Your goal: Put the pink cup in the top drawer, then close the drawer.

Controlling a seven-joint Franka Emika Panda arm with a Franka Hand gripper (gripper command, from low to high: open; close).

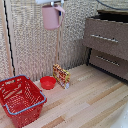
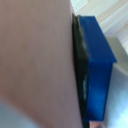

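Note:
The pale pink mug point(image 1: 51, 17) hangs high in the air at the top of the exterior view, left of the dresser. My gripper point(image 1: 52, 4) is shut on its rim from above; only its lower part shows. In the wrist view the mug's pink wall point(image 2: 35, 60) fills most of the picture and one blue fingertip pad point(image 2: 97, 65) presses against it. The dark brown dresser point(image 1: 120, 20) stands at the exterior view's right. Its top drawer point(image 1: 106, 34) is pulled out, with a silver bar handle. The lower drawer point(image 1: 108, 61) sits further in.
A big red plastic basket point(image 1: 20, 100) stands at the exterior view's lower left. A shallow red bowl point(image 1: 48, 83) and a colourful snack packet point(image 1: 61, 76) are on the light wooden floor point(image 1: 90, 105). A woven wall point(image 1: 30, 45) is behind.

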